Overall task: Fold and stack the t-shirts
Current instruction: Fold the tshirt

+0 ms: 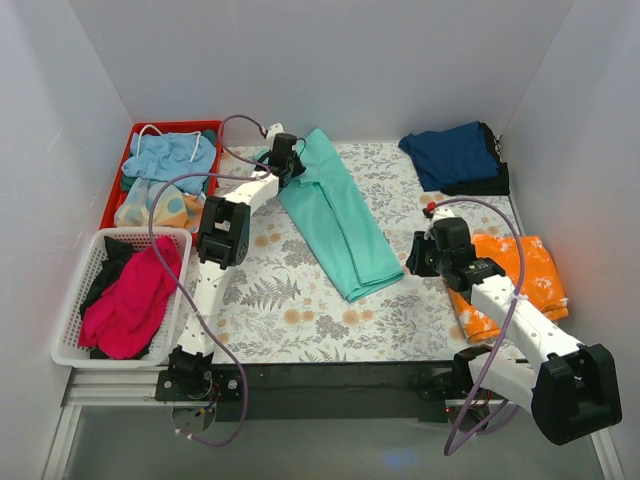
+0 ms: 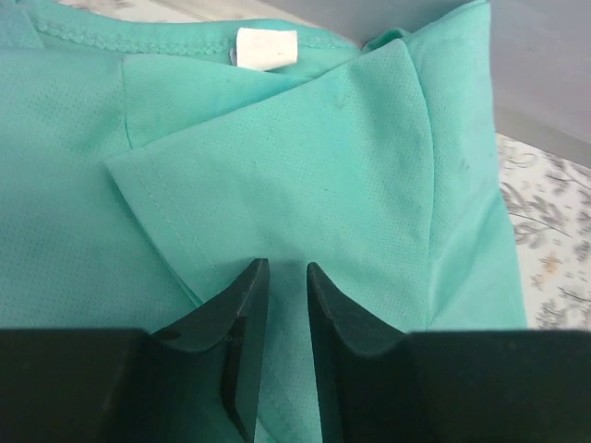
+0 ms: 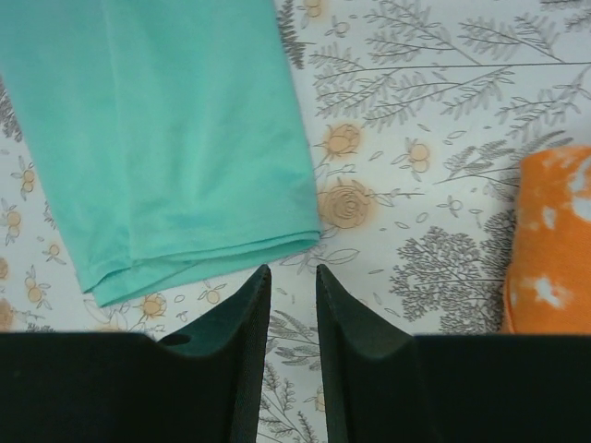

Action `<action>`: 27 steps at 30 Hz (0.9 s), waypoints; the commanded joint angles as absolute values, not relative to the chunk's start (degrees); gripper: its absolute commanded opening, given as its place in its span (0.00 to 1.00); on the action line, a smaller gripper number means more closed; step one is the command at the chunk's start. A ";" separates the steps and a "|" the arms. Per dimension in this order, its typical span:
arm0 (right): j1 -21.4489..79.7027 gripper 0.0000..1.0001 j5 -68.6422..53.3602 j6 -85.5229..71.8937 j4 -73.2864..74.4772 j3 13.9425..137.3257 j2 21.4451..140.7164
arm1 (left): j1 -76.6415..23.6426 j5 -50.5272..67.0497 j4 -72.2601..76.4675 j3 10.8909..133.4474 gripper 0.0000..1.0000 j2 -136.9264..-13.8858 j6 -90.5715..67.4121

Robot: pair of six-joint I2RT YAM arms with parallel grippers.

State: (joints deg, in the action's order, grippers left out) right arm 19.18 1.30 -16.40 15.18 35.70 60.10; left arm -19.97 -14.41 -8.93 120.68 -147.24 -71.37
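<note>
The teal-green t-shirt [image 1: 340, 215] lies folded into a long strip across the middle of the floral table, its collar end at the back. My left gripper [image 1: 293, 165] is at that collar end. In the left wrist view the gripper [image 2: 287, 269] has its jaws nearly together with teal cloth [image 2: 277, 166] beneath them, near a folded sleeve and the white label [image 2: 266, 48]. My right gripper [image 1: 416, 255] hovers empty just off the shirt's hem corner [image 3: 157, 138], and in the right wrist view [image 3: 294, 273] its jaws are close together. A folded navy t-shirt [image 1: 455, 155] lies at the back right. A folded orange-and-white t-shirt [image 1: 530, 270] lies at the right.
A white basket [image 1: 75, 350] at the front left holds a magenta shirt [image 1: 135, 295] and dark cloth. A red bin [image 1: 113, 195] behind it holds light blue and mottled clothes [image 1: 170, 155]. White walls enclose the table. The orange shirt's edge [image 3: 554, 240] is right of my right fingers.
</note>
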 commanded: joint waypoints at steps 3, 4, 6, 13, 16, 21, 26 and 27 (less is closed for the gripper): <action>27.06 0.33 2.28 -15.12 9.67 35.94 63.19 | -19.16 1.48 3.31 116.50 0.24 -144.16 -67.24; 27.59 0.33 2.46 -15.20 9.15 36.03 64.93 | -19.07 1.76 5.69 113.93 0.26 -142.14 -67.67; 29.08 0.33 2.81 -15.29 8.62 37.00 66.88 | -18.37 1.93 9.49 108.05 0.27 -135.20 -69.77; 30.59 0.34 5.54 -15.47 6.33 38.85 73.82 | -18.46 0.72 12.75 91.79 0.33 -115.24 -69.96; 30.67 0.35 6.24 -15.56 5.19 39.02 75.49 | -18.72 0.70 11.69 85.46 0.34 -108.82 -70.22; 30.67 0.34 6.41 -15.47 3.69 39.29 78.66 | -21.17 5.36 8.43 73.85 0.34 -101.26 -72.95; 30.94 0.41 8.69 -14.94 2.99 39.55 79.63 | -28.20 1.32 5.89 60.32 0.35 -95.98 -78.56; 30.94 0.46 9.14 -14.77 3.08 39.20 79.19 | -29.95 1.06 5.98 58.38 0.36 -95.28 -79.97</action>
State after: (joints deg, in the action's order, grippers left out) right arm 30.52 6.35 -16.01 5.74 37.23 80.05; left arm -24.82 2.31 11.16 66.00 -97.67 -74.72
